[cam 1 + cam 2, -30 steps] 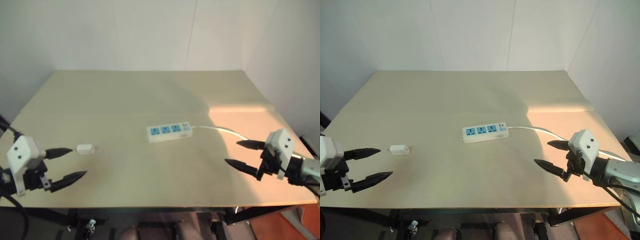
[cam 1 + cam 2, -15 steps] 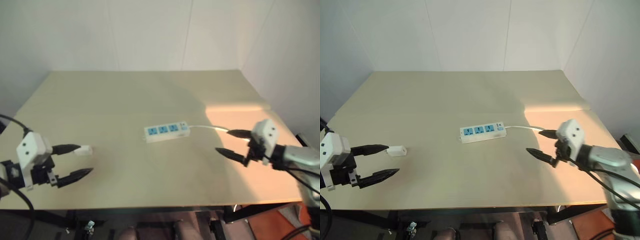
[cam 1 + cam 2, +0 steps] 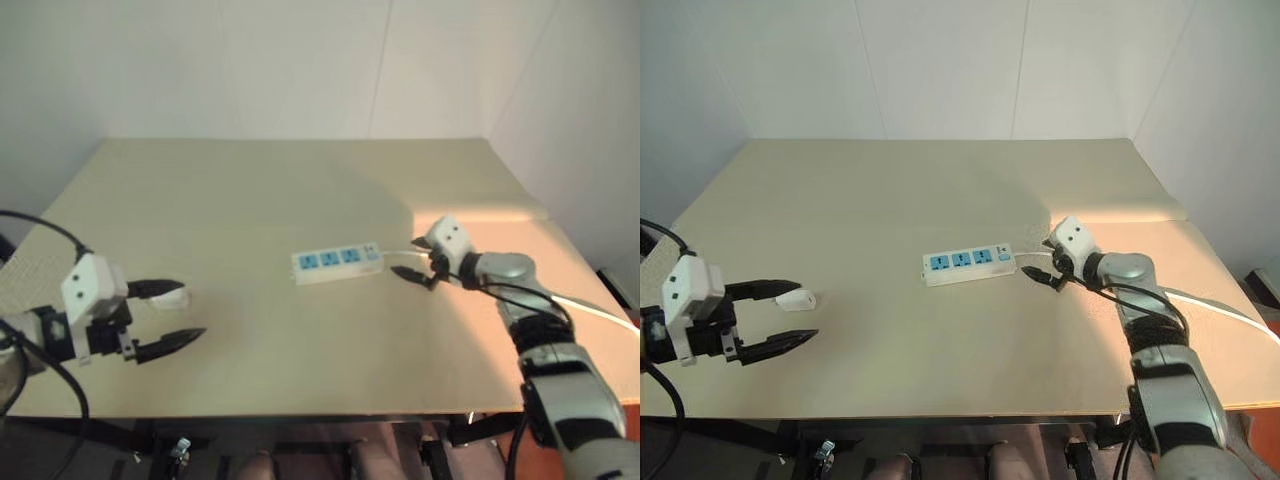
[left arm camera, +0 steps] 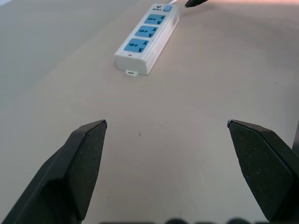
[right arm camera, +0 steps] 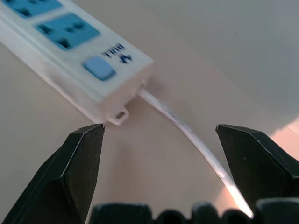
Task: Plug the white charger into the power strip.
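Observation:
The power strip (image 3: pixel 968 265) lies flat near the table's middle, its blue socket faces up and its white cord (image 3: pixel 1200 300) running off to the right. The small white charger (image 3: pixel 797 298) lies on the table at the left. My left gripper (image 3: pixel 802 311) is open, and its far finger is well above the table. My right gripper (image 3: pixel 1037 258) is open at the strip's cord end. In the right wrist view its fingers (image 5: pixel 79 158) straddle the cord (image 5: pixel 187 133) just behind the strip's switch (image 5: pixel 99 68). The left wrist view looks across bare table to the strip (image 4: pixel 147 39).
The beige table (image 3: pixel 890 190) stands in a corner, with white walls behind it and to the right. A sunlit patch (image 3: pixel 1120 215) falls on its right side. The cord trails over the table's right part toward its edge.
My right gripper has reached forward and left, from near the table's right front up to the strip's cord end. My left gripper has edged right toward the charger. Both stayed open.

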You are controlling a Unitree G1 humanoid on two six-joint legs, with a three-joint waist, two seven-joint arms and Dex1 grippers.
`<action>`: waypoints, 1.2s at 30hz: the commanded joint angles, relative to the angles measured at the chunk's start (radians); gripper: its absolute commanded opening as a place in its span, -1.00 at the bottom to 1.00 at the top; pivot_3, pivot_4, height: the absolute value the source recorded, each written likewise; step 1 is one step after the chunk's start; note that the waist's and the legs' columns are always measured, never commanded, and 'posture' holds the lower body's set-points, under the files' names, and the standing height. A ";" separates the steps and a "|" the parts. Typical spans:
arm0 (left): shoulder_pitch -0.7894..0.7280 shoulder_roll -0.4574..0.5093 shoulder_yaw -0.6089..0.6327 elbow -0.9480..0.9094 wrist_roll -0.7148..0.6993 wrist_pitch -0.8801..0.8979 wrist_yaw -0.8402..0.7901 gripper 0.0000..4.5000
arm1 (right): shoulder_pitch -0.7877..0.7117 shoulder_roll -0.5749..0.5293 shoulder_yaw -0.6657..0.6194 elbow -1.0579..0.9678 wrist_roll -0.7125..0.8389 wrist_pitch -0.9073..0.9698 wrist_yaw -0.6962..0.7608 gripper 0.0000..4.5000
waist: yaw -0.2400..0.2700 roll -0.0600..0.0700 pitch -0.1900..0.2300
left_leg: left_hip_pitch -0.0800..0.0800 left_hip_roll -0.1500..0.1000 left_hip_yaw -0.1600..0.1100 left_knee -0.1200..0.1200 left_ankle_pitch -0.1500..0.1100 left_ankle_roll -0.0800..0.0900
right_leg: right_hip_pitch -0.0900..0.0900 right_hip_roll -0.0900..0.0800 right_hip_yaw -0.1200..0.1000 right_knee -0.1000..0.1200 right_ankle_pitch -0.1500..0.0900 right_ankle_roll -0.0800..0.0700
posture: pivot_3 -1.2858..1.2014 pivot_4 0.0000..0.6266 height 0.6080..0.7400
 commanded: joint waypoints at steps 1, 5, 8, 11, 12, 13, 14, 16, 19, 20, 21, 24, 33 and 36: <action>-0.042 -0.009 -0.037 -0.010 -0.020 -0.028 0.004 1.00 | -0.073 0.028 -0.013 0.121 -0.034 -0.056 -0.080 0.99 | -0.001 0.000 0.000 | 0.000 0.000 0.000 0.000 0.000 0.000 | 0.000 0.000 0.000 0.000 0.000 0.000 | 0.03 -0.52 1.00; -0.075 -0.012 -0.074 0.004 -0.016 -0.038 -0.007 1.00 | -0.133 0.079 -0.027 0.236 -0.042 -0.048 -0.162 0.99 | -0.006 0.000 0.000 | 0.000 0.000 0.000 0.000 0.000 0.000 | 0.000 0.000 0.001 0.001 0.000 0.000 | 0.03 -0.52 1.00; -0.085 -0.011 -0.086 0.013 -0.013 -0.045 -0.009 1.00 | -0.156 0.102 -0.029 0.284 -0.046 -0.036 -0.192 0.99 | -0.018 0.000 0.000 | 0.000 0.000 0.000 0.000 0.000 0.000 | 0.000 0.000 0.001 0.001 0.001 0.000 | 0.03 -0.52 1.00; -0.089 -0.010 -0.093 0.016 -0.015 -0.051 -0.012 1.00 | -0.170 0.121 -0.036 0.319 -0.044 0.013 -0.187 0.99 | -0.025 0.000 0.000 | 0.000 0.000 -0.001 0.000 0.000 0.000 | 0.001 0.000 0.001 0.001 0.001 0.000 | 0.03 -0.52 1.00; -0.089 -0.010 -0.093 0.015 -0.016 -0.051 -0.013 1.00 | -0.171 0.126 -0.040 0.328 -0.042 0.032 -0.172 0.82 | -0.025 0.000 0.000 | 0.001 0.000 -0.001 0.000 0.000 0.000 | 0.001 0.000 0.001 0.001 0.001 0.000 | 0.03 -0.52 1.00; -0.089 -0.010 -0.093 0.015 -0.017 -0.052 -0.013 1.00 | -0.170 0.129 -0.043 0.333 -0.043 0.046 -0.150 0.75 | -0.026 0.000 0.000 | 0.001 0.000 -0.001 0.000 0.000 0.000 | 0.001 0.000 0.001 0.001 0.001 0.000 | 0.03 -0.52 1.00; -0.088 -0.010 -0.092 0.014 -0.017 -0.051 -0.013 1.00 | -0.168 0.130 -0.046 0.335 -0.044 0.055 -0.134 0.61 | -0.026 0.000 0.000 | 0.001 0.000 -0.001 0.000 0.000 0.000 | 0.001 0.000 0.001 0.001 0.001 0.000 | 0.03 -0.52 1.00; -0.086 -0.009 -0.090 0.013 -0.018 -0.052 -0.015 1.00 | -0.164 0.133 -0.048 0.337 -0.048 0.069 -0.115 0.29 | -0.027 0.000 0.000 | 0.002 0.000 -0.001 0.000 0.000 0.000 | 0.002 0.001 0.001 0.002 0.001 0.000 | 0.03 -0.52 1.00; -0.082 -0.009 -0.087 0.015 -0.017 -0.053 -0.018 1.00 | -0.154 0.138 -0.048 0.338 -0.056 0.082 -0.103 -0.19 | -0.028 -0.001 -0.001 | 0.002 0.000 -0.001 0.000 0.000 0.000 | 0.002 0.001 0.001 0.001 0.001 0.000 | 0.03 -0.52 1.00; -0.083 -0.009 -0.088 0.016 -0.017 -0.053 -0.018 1.00 | -0.152 0.139 -0.050 0.337 -0.056 0.081 -0.094 -0.35 | -0.030 -0.001 -0.001 | 0.002 0.000 -0.001 0.000 0.000 0.000 | 0.002 0.001 0.001 0.001 0.001 0.000 | 0.03 -0.52 1.00; -0.085 -0.008 -0.089 0.017 -0.016 -0.053 -0.019 1.00 | -0.150 0.140 -0.052 0.334 -0.056 0.080 -0.085 -0.51 | -0.031 -0.001 -0.001 | 0.002 0.000 -0.001 0.000 0.000 0.000 | 0.002 0.001 0.001 0.001 0.001 0.000 | 0.03 -0.52 1.00; -0.090 -0.005 -0.090 0.025 -0.014 -0.054 -0.022 1.00 | -0.141 0.138 -0.053 0.321 -0.059 0.072 -0.041 -0.91 | -0.038 -0.002 -0.001 | 0.003 0.000 -0.001 0.000 0.000 0.000 | 0.003 0.001 0.001 0.002 0.001 0.000 | 0.03 -0.52 1.00; -0.111 -0.004 -0.111 0.048 -0.008 -0.065 -0.034 1.00 | -0.080 0.104 -0.036 0.240 -0.065 0.056 0.136 -0.98 | -0.048 -0.002 -0.001 | 0.003 0.000 -0.002 -0.001 0.000 0.000 | 0.003 0.001 0.000 0.002 0.000 0.000 | 0.03 -0.52 1.00; -0.119 -0.005 -0.119 0.053 -0.007 -0.067 -0.037 1.00 | -0.066 0.101 -0.041 0.212 -0.063 0.064 0.152 -0.98 | -0.048 -0.002 -0.001 | 0.004 0.000 -0.002 -0.001 0.000 0.000 | 0.003 0.001 0.000 0.002 0.000 0.000 | 0.03 -0.52 1.00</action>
